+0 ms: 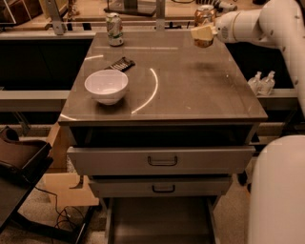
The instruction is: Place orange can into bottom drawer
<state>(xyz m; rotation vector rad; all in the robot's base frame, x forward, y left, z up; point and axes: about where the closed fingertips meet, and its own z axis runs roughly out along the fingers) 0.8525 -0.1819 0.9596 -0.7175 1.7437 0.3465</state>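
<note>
The orange can (205,14) hangs upright over the tabletop's (190,90) 1 o'clock corner, apparently lifted clear, judging by the shadow beneath it. The gripper (203,32) is clamped round its middle from the 3 o'clock side. The bottom drawer (162,224) stands pulled out at 6 o'clock, low and well apart, so the carry must pass the front edge and the two upper drawers (162,161) jutting above it. The white bowl (106,86), dark flat object (121,63) and green-and-white can (114,28) lie toward 9 to 11 o'clock, likely off that path.
</note>
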